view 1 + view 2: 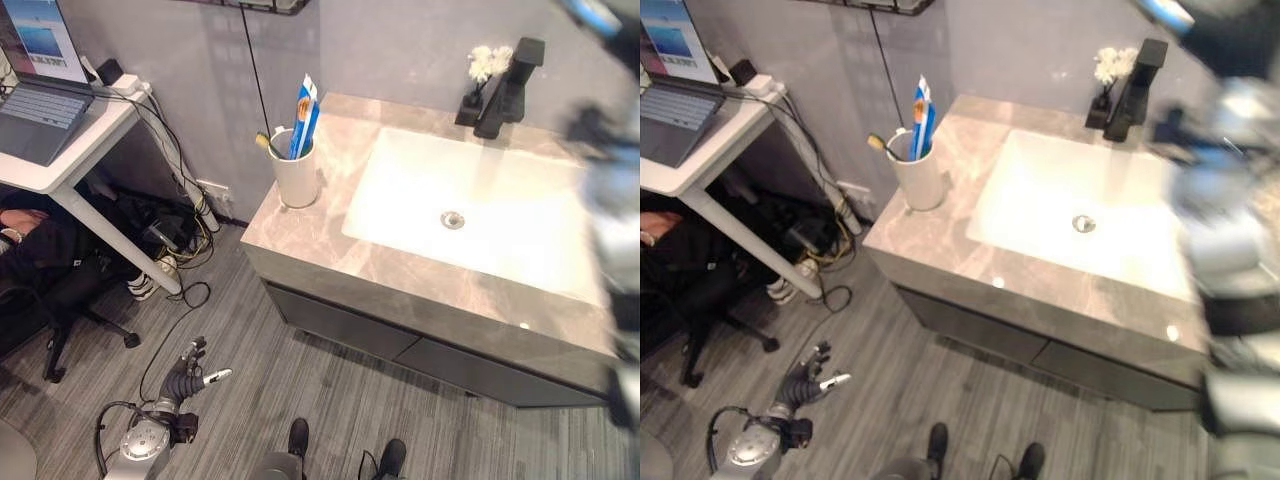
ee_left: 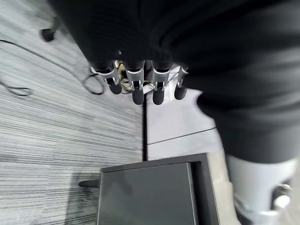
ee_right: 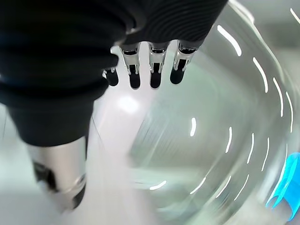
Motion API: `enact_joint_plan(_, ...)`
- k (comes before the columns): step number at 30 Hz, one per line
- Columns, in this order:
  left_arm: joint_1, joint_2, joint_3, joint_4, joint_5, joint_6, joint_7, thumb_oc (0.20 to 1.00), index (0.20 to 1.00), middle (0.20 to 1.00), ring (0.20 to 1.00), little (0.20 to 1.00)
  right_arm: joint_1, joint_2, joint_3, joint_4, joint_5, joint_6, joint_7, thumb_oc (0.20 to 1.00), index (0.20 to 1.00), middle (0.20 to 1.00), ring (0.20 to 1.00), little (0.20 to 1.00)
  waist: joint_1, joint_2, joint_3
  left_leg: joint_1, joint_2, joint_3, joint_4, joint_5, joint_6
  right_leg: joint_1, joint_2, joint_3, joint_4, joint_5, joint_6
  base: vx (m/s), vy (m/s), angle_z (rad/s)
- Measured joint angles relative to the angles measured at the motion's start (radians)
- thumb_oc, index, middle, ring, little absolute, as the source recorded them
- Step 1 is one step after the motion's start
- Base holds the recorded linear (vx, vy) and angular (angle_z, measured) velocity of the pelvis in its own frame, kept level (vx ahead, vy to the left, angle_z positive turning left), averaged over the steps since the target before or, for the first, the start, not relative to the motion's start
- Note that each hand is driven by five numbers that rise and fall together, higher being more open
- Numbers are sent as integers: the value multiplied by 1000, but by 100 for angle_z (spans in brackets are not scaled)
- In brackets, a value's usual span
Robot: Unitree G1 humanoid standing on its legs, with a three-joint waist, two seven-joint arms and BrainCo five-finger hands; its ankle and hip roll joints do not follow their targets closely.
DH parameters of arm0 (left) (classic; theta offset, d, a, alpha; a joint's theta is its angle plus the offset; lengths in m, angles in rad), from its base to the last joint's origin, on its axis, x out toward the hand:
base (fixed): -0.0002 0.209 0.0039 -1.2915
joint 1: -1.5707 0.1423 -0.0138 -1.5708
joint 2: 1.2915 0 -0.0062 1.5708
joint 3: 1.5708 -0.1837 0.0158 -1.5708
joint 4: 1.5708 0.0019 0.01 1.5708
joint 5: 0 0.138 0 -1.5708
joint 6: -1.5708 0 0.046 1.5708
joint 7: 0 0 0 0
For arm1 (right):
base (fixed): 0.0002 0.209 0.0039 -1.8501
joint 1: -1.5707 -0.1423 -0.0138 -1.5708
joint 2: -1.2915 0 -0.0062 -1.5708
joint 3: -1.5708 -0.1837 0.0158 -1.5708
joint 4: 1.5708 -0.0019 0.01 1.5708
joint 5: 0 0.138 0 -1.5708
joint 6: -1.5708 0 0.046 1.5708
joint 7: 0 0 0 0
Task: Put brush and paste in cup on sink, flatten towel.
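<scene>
White cup (image 1: 297, 170) stands on the marble worktop (image 1: 330, 245) left of the sink (image 1: 470, 215), brush (image 1: 267, 143) and paste (image 1: 304, 118) inside. Left hand (image 1: 190, 375) hangs low, relaxed, empty; right hand (image 3: 145, 70) likewise spread. Its raised arm could topple the cup.

grey plank floor (image 1: 300, 380) | grey wall (image 1: 200, 90) | white desk (image 1: 75, 150) | laptop (image 1: 40, 100)

**Materials and Surface Finishes**

Countertop (image 1: 330, 250), centre of the frame: grey marble-look stone, polished, with small light reflections. Sink basin (image 1: 500, 225): white, smooth, glossy. Faucet (image 1: 508, 88), upper right: matt black. Cup (image 1: 297, 177): white, smooth. Paste tube (image 1: 304, 118) in the cup: blue and white, glossy plastic. Cabinet fronts (image 1: 340, 330): matt dark grey. Floor (image 1: 250, 370): grey wood-grain planks, matt. Desk (image 1: 75, 150), upper left: smooth white.
</scene>
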Motion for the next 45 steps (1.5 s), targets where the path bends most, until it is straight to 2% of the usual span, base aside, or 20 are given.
enact_joint_plan(3,8,-29,19,1,13,-3,11,1000,1000,1000,1000,1000,298,150,-423,-96,-148,11,-138,1000,1000,1000,1000,1000,-67,0,-25,20,14,32,-1,-12,-3,-1,14,38,0,0,-1,-16,-35,-35)
enact_joint_plan(6,-12,-49,-19,11,31,0,31,1000,1000,1000,1000,1000,342,258,-499,-71,-165,56,-229,1000,1000,1000,1000,1000,-140,8,-40,30,20,61,-6,-23,-4,-5,15,69,0,-3,-2,8,-43,-35)
enact_joint_plan(10,-47,-68,-38,-29,39,1,41,1000,1000,1000,1000,1000,382,455,-547,32,-61,32,-305,1000,1000,1000,1000,1000,-172,11,-82,33,29,80,-6,-30,-4,-19,23,91,-3,-4,-9,-4,-21,-14)
enact_joint_plan(12,-47,-68,-67,-35,39,2,47,1000,1000,1000,1000,1000,404,548,-537,193,152,10,-331,1000,1000,1000,1000,1000,-189,17,-97,28,26,83,-7,-30,-4,-23,20,98,-8,-2,-10,-5,-6,-12)
enact_joint_plan(13,-45,-72,-51,-54,37,5,74,1000,1000,1000,1000,1000,423,660,-531,275,264,-103,-347,1000,1000,1000,1000,1000,-207,42,-108,33,23,102,-6,-27,2,-38,18,114,-8,-1,-8,-4,-9,-25)
enact_joint_plan(15,-70,-66,-32,-64,34,4,107,1000,1000,1000,1000,1000,457,787,-473,432,424,-137,-365,1000,1000,1000,1000,1000,-211,54,-112,36,24,117,-6,-27,1,-40,22,130,-9,5,-7,-1,-4,-29)
enact_joint_plan(17,-76,-64,-15,-69,34,4,131,1000,1000,1000,1000,1000,448,805,-424,659,553,-142,-362,1000,1000,1000,1000,1000,-204,56,-104,50,23,144,-5,-30,4,-39,22,155,-8,17,-9,-62,-11,-33)
enact_joint_plan(19,9,-54,50,-276,27,57,132,1000,1000,1000,1000,1000,428,778,-405,953,681,-197,-311,1000,1000,1000,1000,1000,-187,52,-91,47,20,152,-4,-31,5,-41,18,160,0,21,-8,-90,-14,-18)
enact_joint_plan(20,221,-29,137,-713,24,-14,111,1000,1000,1000,1000,1000,415,743,-426,1314,845,-186,-243,1000,1000,1000,1000,1000,-156,19,-57,49,24,137,-6,-33,3,-35,22,157,0,19,-7,-56,-22,11)
enact_joint_plan(21,270,-5,151,-794,23,-81,97,1000,1000,1000,1000,1000,456,751,-444,1365,942,-171,-228,1000,1000,1000,1000,1000,-139,33,-50,56,21,128,-2,-30,3,-27,22,151,0,20,-6,-96,-22,23)
enact_joint_plan(23,269,115,131,-791,17,-97,68,1000,1000,1000,1000,1000,475,748,-422,1517,1125,-174,-118,1000,1000,1000,1000,1000,-70,38,-34,61,17,123,-3,-36,7,-20,14,140,-7,11,-1,-79,-34,21)
enact_joint_plan(24,204,208,97,-675,18,-90,30,1000,1000,1000,1000,1000,418,765,-302,1621,1292,-94,46,1000,1000,1000,1000,1000,-58,48,-29,46,14,99,-6,-36,4,-21,10,127,-7,9,1,-77,-78,24)
enact_joint_plan(25,169,190,95,-614,12,-86,26,1000,1000,1000,1000,1000,378,797,-218,1633,1296,-40,118,1000,1000,1000,1000,1000,-44,55,-26,36,14,94,-6,-32,4,-24,9,121,-5,11,-3,-67,-63,29)
enact_joint_plan(26,136,168,89,-570,-4,-81,25,1000,1000,1000,1000,1000,373,825,-108,1631,1266,-9,172,1000,1000,1000,1000,1000,-42,55,-25,27,15,90,-6,-29,3,-32,9,117,-4,14,-3,-15,-63,19)
enact_joint_plan(27,82,109,86,-532,-23,-64,17,693,693,693,693,693,335,867,116,1626,1137,42,240,1000,1000,1000,1000,1000,-38,54,-24,21,19,75,-6,-24,-4,-36,12,103,-6,17,-9,-37,-55,26)
enact_joint_plan(28,71,99,87,-534,-24,-60,9,200,200,200,200,200,307,891,86,1603,1078,80,280,1000,1000,1000,1000,1000,-33,50,-21,15,23,72,-6,-18,-7,-37,15,98,-9,15,-13,-23,-86,24)
enact_joint_plan(29,71,98,89,-544,-47,-60,-1,200,200,200,200,200,290,901,219,1556,974,100,283,1000,1000,1000,1000,1000,-17,52,-19,14,26,68,-6,-15,-8,-36,18,89,-8,16,-18,-15,-63,28)
enact_joint_plan(30,68,96,94,-560,-87,-60,-16,200,200,200,200,200,290,891,538,1414,733,96,314,1000,1000,1000,1000,1000,-3,51,-18,10,30,47,-5,-3,-13,-28,22,71,-9,15,-19,17,-66,29)
enact_joint_plan(34,66,94,135,-561,-143,-61,-31,200,200,200,200,200,242,830,718,1203,299,99,380,1000,1000,1000,1000,1000,13,75,-17,9,32,21,-2,1,-14,-10,22,40,-8,5,-20,6,-60,28)
enact_joint_plan(45,-48,93,160,-536,-218,-60,-30,200,200,200,200,200,208,826,661,1421,18,158,409,1000,1000,1000,1000,1000,3,122,3,-32,31,1,-1,4,-17,-42,20,19,-6,-3,-14,5,-19,5)
